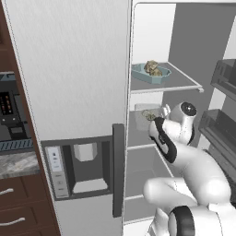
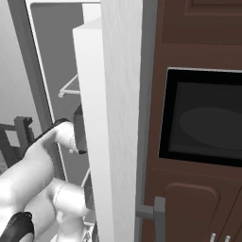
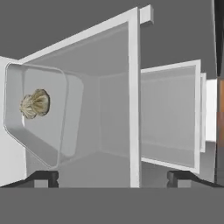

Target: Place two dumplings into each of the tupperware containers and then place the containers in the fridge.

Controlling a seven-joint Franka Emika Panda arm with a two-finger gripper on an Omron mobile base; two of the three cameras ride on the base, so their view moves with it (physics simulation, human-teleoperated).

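Small tub on shelf above; larger tub on shelf below.

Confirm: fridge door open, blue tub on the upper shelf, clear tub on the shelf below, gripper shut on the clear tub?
Wrong on the gripper. The hand view shows its jaws wide open, off the clear tub. The fridge is open, with the blue tub on the upper shelf.

Open fridge; blue tub with dumplings on upper shelf; white tub below, arm beside.
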